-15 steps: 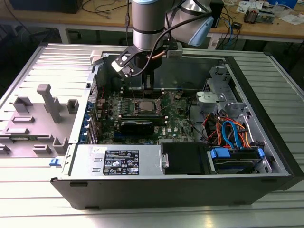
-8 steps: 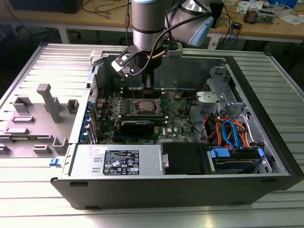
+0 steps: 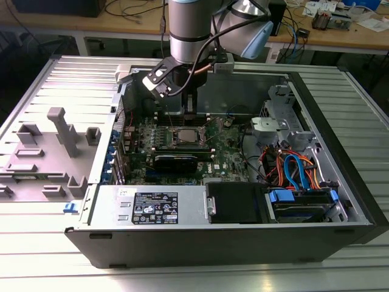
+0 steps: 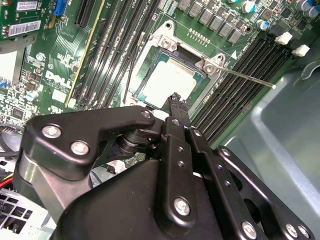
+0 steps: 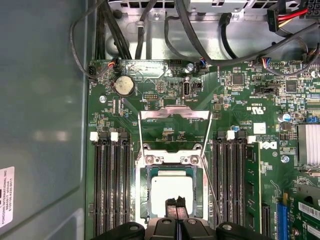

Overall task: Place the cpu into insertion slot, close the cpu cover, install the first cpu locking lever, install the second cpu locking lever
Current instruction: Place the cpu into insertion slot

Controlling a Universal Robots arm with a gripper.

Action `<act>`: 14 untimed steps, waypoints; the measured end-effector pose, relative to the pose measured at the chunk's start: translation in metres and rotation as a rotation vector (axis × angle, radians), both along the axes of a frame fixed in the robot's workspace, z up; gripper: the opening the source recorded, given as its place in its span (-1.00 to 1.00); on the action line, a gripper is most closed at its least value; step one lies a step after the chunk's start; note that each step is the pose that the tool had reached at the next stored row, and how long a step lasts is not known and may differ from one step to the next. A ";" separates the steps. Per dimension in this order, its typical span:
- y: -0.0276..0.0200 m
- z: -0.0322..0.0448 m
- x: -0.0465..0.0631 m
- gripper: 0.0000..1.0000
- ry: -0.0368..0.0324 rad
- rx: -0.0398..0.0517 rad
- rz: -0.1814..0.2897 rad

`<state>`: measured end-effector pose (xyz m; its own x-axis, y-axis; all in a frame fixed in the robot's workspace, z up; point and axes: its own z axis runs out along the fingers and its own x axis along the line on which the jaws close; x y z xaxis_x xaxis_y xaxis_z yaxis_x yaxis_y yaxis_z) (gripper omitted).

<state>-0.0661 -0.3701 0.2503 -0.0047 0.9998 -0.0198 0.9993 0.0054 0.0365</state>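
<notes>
Spreading wide as a pale grey ribbed metal table [image 3: 48,255], shining brightly at its near corner on the exterior view's left. Running behind it as a long light-brown wooden workbench [image 3: 358,41], carrying tangled black cables [image 3: 130,9] and white papers [image 3: 374,24].

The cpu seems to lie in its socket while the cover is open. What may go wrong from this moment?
1. The shut gripper is right over the cpu; I cannot tell if it touches. A push off-centre may tilt the chip in its socket.
2. The cpu cover stands open, and a thin locking lever sticks out over the memory slots; either may catch the gripper.
</notes>
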 end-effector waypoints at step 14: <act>0.0000 0.0056 0.000 -0.76 -0.0001 0.0002 0.000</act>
<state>-0.0661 -0.3701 0.2559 -0.0047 0.9998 -0.0196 0.9993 0.0054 0.0366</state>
